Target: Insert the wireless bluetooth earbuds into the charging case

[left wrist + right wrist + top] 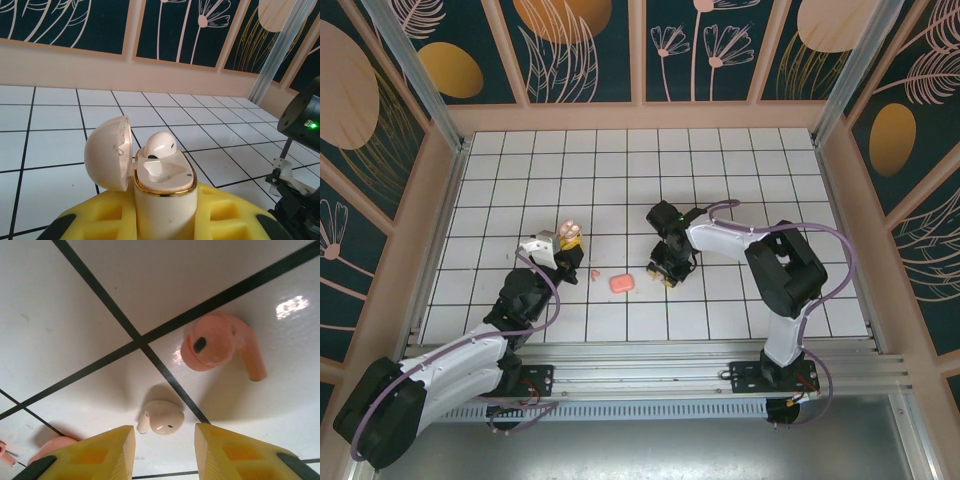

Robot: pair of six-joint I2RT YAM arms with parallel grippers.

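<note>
Cream case (pixel 162 200), lid open, one earbud (pixel 157 145) seated, is clamped in left gripper (pixel 567 243). Right gripper (pixel 165 440), part open and empty, frames a loose earbud (pixel 161 416); pink earbud (pixel 215 347) at 1 o'clock.

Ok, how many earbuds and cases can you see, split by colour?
Cream plastic earbuds: 2
Pale pink plastic earbuds: 2
Cream gold-rimmed charging case, lid open: 1
Coral-pink rounded box: 1
Total: 6
</note>
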